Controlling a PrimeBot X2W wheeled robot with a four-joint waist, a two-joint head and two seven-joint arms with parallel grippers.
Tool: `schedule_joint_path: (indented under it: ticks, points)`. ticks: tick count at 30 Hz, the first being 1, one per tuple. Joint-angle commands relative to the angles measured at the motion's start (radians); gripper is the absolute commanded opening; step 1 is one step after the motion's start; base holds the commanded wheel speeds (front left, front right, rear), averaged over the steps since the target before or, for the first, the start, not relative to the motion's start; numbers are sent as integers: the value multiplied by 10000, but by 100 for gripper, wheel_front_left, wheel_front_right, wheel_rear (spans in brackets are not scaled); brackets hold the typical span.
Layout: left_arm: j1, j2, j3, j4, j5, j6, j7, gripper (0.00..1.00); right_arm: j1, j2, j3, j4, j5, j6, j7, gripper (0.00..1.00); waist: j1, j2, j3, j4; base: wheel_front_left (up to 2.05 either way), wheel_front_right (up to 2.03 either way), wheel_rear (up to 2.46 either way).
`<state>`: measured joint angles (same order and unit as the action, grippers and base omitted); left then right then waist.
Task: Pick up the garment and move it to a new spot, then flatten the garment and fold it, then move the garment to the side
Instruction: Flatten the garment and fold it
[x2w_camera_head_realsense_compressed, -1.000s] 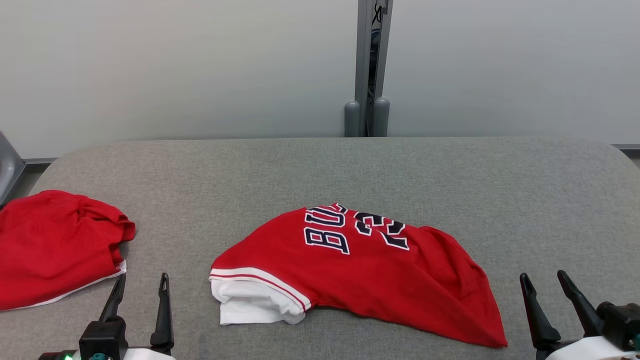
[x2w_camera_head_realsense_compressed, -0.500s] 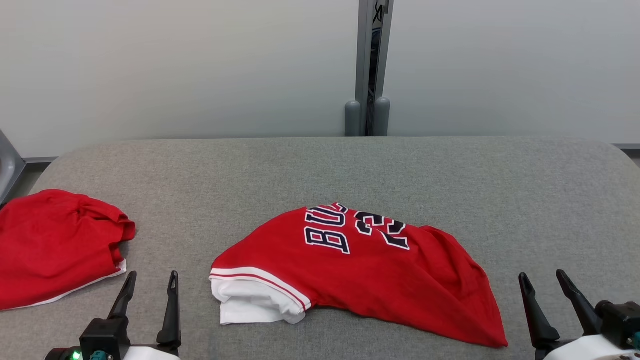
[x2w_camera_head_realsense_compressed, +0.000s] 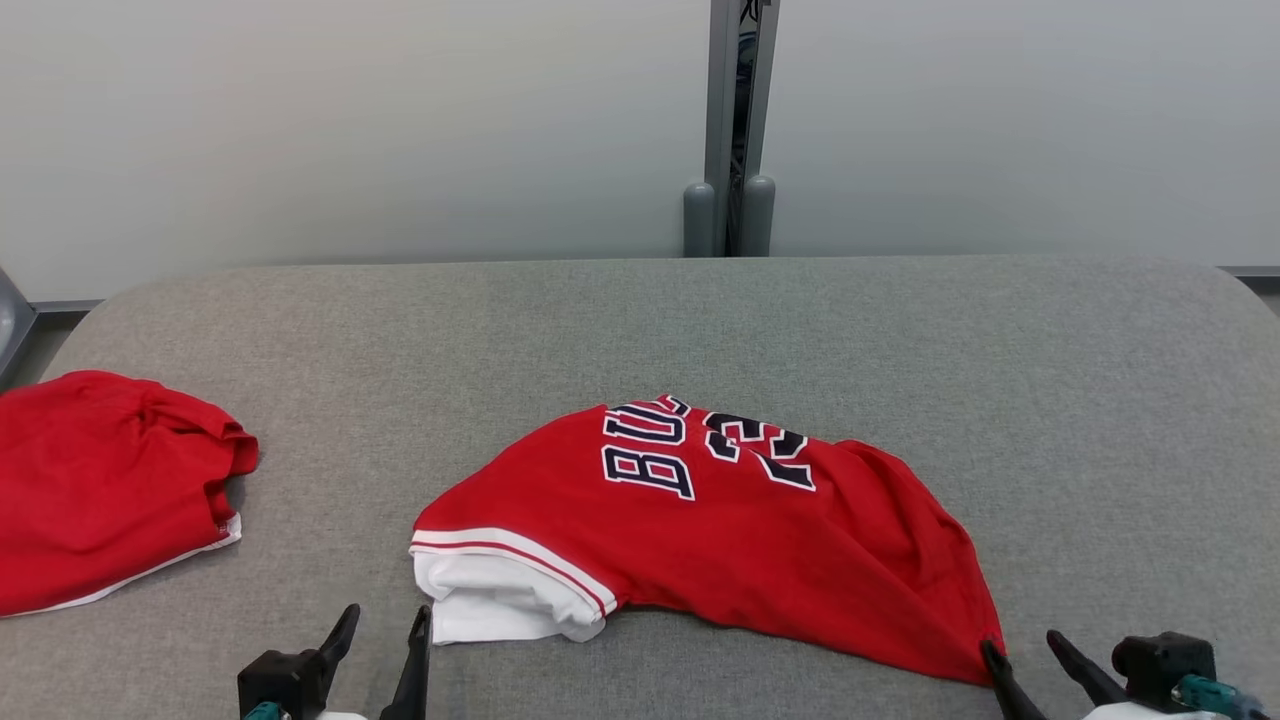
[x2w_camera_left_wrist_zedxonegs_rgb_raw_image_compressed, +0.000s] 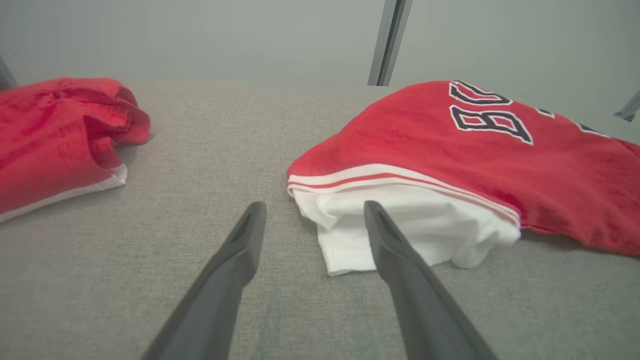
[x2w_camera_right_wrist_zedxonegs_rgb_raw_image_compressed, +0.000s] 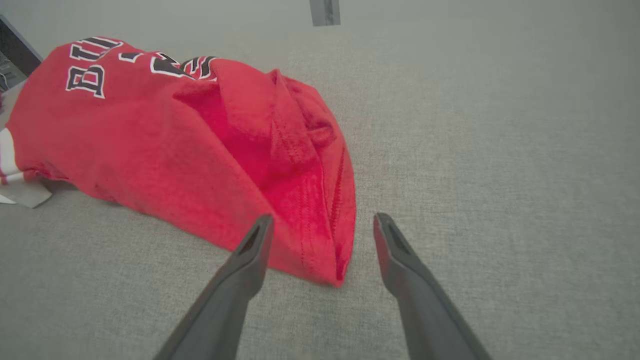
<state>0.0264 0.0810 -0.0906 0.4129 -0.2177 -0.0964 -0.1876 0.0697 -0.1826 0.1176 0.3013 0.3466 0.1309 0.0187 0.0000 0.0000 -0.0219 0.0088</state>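
Grey cloth table (x2w_camera_head_realsense_compressed: 700, 320) with a crumpled red sports shirt with dark letters and white trim (x2w_camera_head_realsense_compressed: 720, 530) in the middle.
Left gripper (x2w_camera_head_realsense_compressed: 388, 615) sits near the shirt's white end, fingers spread wide, holding nothing. Right gripper (x2w_camera_head_realsense_compressed: 1021, 645) sits by the red corner, fingers spread too. Another red cloth pile (x2w_camera_head_realsense_compressed: 100, 500) lies far left.

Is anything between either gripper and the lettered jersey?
Nothing visible. The open left gripper points at the jersey's white end, the open right gripper at its red corner, bare table between. The other red garment lies off to the left.
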Motion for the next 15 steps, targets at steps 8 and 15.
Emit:
schedule_joint_path:
  ticks: [8,15]
  points:
    - [-1123,0,-342,2328,-465,-264,-336,100,-1002,36,650,2124,205,-3,-572,100,0,0,169,-142,0,0,0]
    - [-1818,-26,-804,3875,-745,-339,-580,100,-1920,239,1202,3784,442,-3,-1273,100,0,0,197,-173,0,0,0]
